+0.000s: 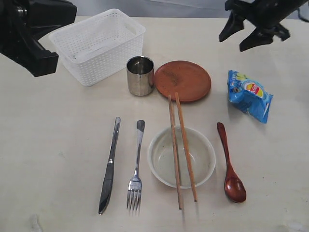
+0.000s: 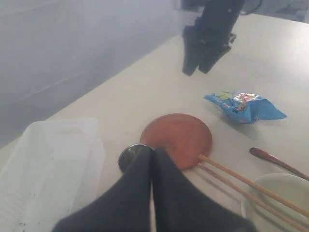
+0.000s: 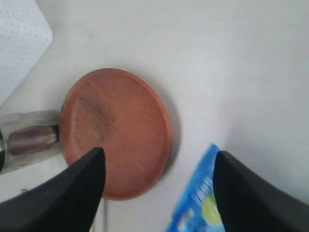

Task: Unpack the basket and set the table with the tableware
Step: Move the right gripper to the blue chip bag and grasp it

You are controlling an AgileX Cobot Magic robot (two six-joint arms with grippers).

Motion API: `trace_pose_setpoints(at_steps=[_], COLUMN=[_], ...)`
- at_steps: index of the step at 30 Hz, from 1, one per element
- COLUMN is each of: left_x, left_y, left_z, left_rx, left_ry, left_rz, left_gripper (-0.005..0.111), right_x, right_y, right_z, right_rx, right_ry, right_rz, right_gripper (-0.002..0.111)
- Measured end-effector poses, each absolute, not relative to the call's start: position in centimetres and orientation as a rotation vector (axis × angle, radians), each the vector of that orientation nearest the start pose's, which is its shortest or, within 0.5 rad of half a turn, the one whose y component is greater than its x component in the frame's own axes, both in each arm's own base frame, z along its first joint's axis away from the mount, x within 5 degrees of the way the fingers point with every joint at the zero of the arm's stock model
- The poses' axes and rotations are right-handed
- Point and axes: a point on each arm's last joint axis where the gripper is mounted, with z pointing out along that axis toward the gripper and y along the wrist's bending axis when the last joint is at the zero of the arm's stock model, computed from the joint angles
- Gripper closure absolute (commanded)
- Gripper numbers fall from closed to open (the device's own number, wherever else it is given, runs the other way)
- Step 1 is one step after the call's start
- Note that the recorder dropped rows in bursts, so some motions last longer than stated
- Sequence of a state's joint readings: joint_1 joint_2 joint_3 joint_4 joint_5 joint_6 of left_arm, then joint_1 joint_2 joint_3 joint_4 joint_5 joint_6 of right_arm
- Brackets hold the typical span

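The basket (image 1: 99,46) stands empty by the table's (image 1: 58,145) far left corner, tableware (image 1: 136,164) laid toward the near edge. The right gripper (image 1: 234,42) hangs spread, empty, to the right of the saucer (image 1: 182,80); the left gripper (image 2: 153,152) is clenched on nothing. A low sweep could roll the chopsticks (image 1: 174,145) off the bowl (image 1: 203,157).
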State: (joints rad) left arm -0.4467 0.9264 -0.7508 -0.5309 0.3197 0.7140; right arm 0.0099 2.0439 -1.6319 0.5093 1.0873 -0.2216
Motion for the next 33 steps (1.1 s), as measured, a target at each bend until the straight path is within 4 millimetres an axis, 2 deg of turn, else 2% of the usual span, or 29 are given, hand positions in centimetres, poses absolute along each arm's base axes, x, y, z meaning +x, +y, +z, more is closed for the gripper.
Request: trace_pose_setpoints(at_steps=[4,6,9,12,16,23,24,26,28,32,33], left_x=[17.1,17.1,17.1,17.1,17.1,17.1,17.1,17.1,17.1,17.1,17.1], left_y=[-9.8,-9.8,-9.8,-9.8,-9.8,-9.8,-9.8,-9.8,-9.8,-9.8,-9.8], left_z=[33.9,34.0,34.0,34.0,33.9,34.0,34.0,34.0,34.0,34.0,34.0], left_rx=[0.723,0.722,0.72,0.706,0.691,0.673,0.67,0.669,0.667,0.667,0.667], left_ry=[1.806,1.805,1.805,1.812,1.821,1.827,1.828,1.829,1.829,1.829,1.829], left_rz=[-0.315,-0.314,-0.316,-0.326,-0.34,-0.353,-0.354,-0.356,-0.357,-0.357,-0.357], left_gripper=[0.107,0.107,0.107,0.107,0.107,0.107,0.107,0.107,0.107,0.107,0.107], right_x=[39.2,37.1,34.3,31.9,30.7,31.6,31.7,31.8,31.8,31.7,31.6], right_y=[2.7,2.2,1.8,2.3,3.0,3.2,3.2,3.1,3.1,3.1,3.1], right_z=[24.8,24.9,23.5,20.5,17.7,15.7,15.2,14.3,13.5,13.1,13.1], right_rx=[-0.068,-0.072,-0.057,-0.062,-0.074,-0.085,-0.089,-0.095,-0.097,-0.099,-0.092], right_ry=[2.889,2.911,2.934,2.977,2.977,2.944,2.958,2.986,3.01,3.035,3.044], right_rz=[0.374,0.28,0.226,0.204,0.188,0.156,0.149,0.141,0.138,0.138,0.14], right_gripper=[0.044,0.038,0.035,0.035,0.035,0.035,0.038,0.049,0.065,0.103,0.108])
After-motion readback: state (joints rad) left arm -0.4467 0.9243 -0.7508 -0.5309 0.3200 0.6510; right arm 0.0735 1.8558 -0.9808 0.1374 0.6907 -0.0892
